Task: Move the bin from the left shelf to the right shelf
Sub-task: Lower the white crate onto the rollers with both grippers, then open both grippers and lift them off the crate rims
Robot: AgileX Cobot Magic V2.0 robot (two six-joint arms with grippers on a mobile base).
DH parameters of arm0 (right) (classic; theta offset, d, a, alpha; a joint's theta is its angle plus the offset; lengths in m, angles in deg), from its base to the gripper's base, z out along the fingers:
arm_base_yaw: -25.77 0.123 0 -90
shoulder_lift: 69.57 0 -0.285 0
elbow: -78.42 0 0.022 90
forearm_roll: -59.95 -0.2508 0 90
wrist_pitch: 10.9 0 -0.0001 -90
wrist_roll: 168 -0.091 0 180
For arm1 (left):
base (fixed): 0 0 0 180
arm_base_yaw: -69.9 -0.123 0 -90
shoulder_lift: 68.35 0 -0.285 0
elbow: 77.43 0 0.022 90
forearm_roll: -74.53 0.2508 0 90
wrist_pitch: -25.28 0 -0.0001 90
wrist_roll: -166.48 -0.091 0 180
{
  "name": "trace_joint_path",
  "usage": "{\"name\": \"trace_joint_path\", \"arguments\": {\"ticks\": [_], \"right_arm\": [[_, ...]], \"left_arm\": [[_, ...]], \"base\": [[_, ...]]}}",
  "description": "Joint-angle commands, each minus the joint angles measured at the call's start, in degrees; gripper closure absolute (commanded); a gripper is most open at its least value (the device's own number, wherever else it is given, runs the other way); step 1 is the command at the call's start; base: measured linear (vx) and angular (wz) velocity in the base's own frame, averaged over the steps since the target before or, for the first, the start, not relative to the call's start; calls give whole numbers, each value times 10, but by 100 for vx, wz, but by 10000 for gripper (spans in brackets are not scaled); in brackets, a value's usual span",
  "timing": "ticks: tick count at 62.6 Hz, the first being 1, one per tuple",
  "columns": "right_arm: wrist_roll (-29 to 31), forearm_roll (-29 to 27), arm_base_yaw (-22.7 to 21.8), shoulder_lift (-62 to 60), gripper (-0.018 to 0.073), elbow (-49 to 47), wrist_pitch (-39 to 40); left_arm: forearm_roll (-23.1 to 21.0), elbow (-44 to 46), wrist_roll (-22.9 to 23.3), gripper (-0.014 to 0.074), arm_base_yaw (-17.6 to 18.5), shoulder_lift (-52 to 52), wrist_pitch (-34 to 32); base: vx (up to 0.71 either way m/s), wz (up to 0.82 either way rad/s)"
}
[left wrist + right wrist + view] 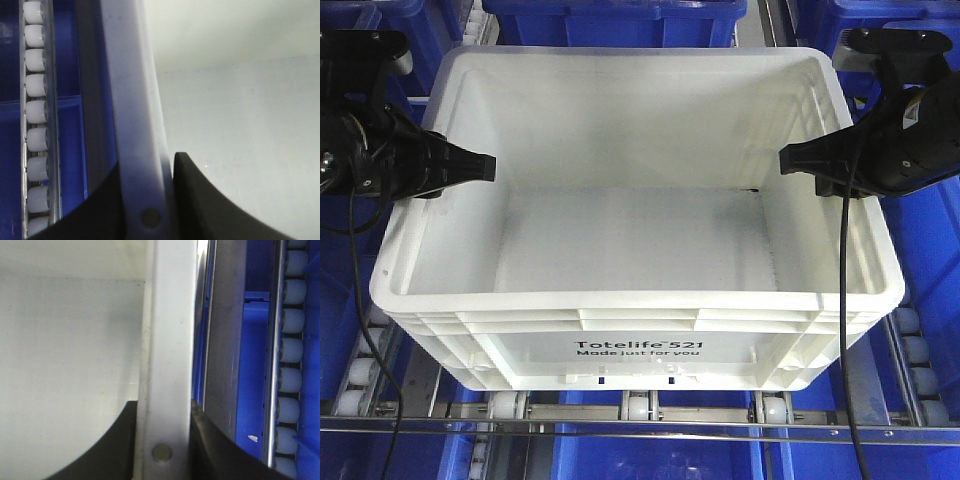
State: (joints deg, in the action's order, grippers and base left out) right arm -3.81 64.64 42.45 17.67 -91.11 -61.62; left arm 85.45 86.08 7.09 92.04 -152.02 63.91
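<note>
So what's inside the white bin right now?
The bin holds only one inner finger of each gripper, left and right, clamping its side walls. Bare floor otherwise; the near corners are hidden by the rim.

Both arms run off the front view's side edges, so only the left gripper (460, 168) and right gripper (812, 160) with their wrists show; the outer finger of each is hidden behind the rim of the bin (640, 300); the blue bins (620, 20) are cut by every edge; the bin hides most of the roller tracks (638, 405); in both wrist views the fingers (210, 210) (100, 450) are blurred and cropped at the bottom, tips in view.
</note>
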Motion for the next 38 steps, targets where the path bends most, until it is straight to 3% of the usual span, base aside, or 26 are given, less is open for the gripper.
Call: {"name": "trace_joint_path", "arguments": {"ticks": [1,12,19,29,38], "right_arm": [[2,26,-8,-14,335,-22,58],[3,28,-8,-14,95,-22,58],[8,30,-8,-17,3,-22,64],[26,27,-7,-50,-27,-17,75],[47,23,-7,-134,-25,67,141]], "left_arm": [[29,19,-23,448,0,17,-57],[26,21,-23,270,0,18,-55],[20,22,-23,166,0,21,-48],[6,22,-30,88,0,46,-13],[-31,8,-82,93,0,96,37]], "base": [[0,0],[0,0],[0,0],[0,0],[0,0]]}}
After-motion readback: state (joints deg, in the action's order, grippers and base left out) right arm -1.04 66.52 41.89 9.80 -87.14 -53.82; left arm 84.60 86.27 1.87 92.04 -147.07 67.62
